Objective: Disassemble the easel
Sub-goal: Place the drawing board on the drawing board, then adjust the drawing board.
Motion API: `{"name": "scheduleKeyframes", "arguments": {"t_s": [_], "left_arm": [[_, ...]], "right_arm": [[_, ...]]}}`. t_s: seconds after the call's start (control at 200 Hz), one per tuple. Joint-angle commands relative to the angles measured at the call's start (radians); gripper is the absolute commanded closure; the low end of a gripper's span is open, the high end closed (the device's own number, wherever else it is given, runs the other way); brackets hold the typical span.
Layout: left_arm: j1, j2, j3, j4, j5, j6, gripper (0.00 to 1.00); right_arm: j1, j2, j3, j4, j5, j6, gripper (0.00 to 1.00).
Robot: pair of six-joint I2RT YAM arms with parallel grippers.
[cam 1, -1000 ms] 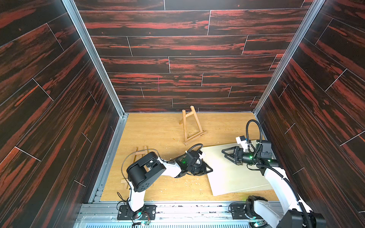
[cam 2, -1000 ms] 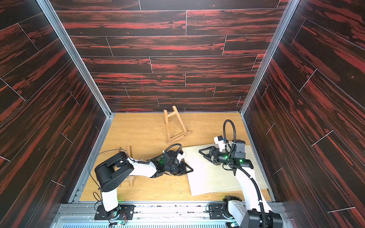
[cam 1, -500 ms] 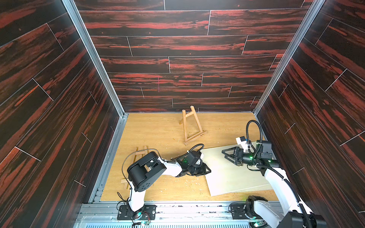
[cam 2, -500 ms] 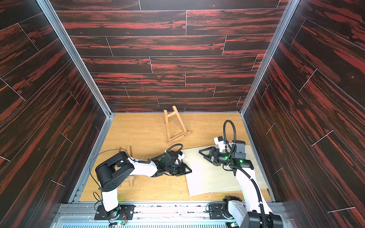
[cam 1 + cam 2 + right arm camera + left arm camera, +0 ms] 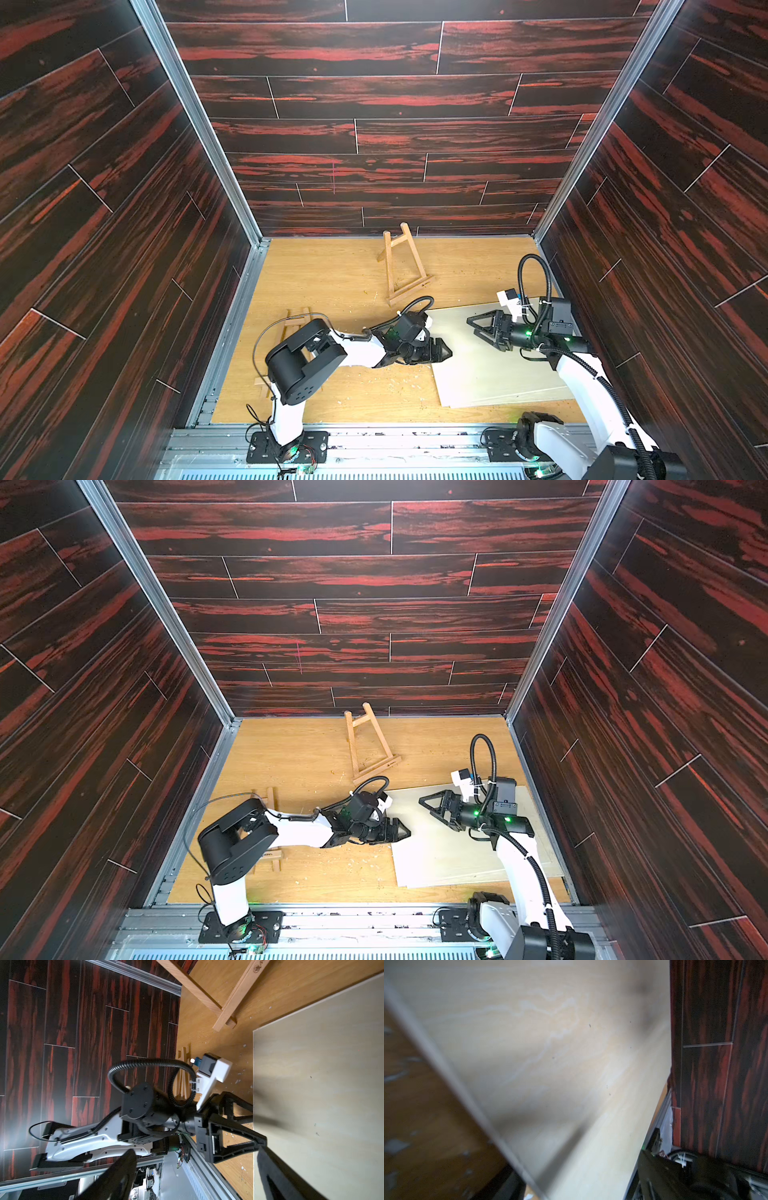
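The left claw (image 5: 446, 353) is wide open at the edge of the pale board (image 5: 498, 374) and grasps nothing. The right claw (image 5: 473, 328) hangs over the board, also open and empty. The easel (image 5: 389, 268) stands upright on the surface just beyond the board, with its narrow top pointing up.

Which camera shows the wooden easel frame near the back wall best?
Both top views show the easel frame whole: two legs, crossbar and bottom ledge. The right wrist view catches only one lower corner, close up. The left wrist view misses it, showing mostly the pale board.
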Motion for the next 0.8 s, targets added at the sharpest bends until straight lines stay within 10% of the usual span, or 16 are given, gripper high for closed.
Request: {"name": "scheduleKeyframes", "arguments": {"t_s": [0.0, 0.25, 0.797], "left_arm": [[0.01, -0.055, 0.003, -0.215, -0.131, 0.051, 0.03], [0.011, -0.202, -0.011, -0.404, -0.35, 0.091, 0.0], [0.074, -0.796, -0.319, -0.637, -0.638, 0.047, 0.0]], "right_arm": [[-0.002, 0.004, 0.035, -0.041, 0.039, -0.038, 0.06], [0.096, 0.038, 0.079, -0.069, 0.226, -0.06, 0.06], [0.72, 0.531, 0.326, -0.096, 1.183, -0.09, 0.01]]}}
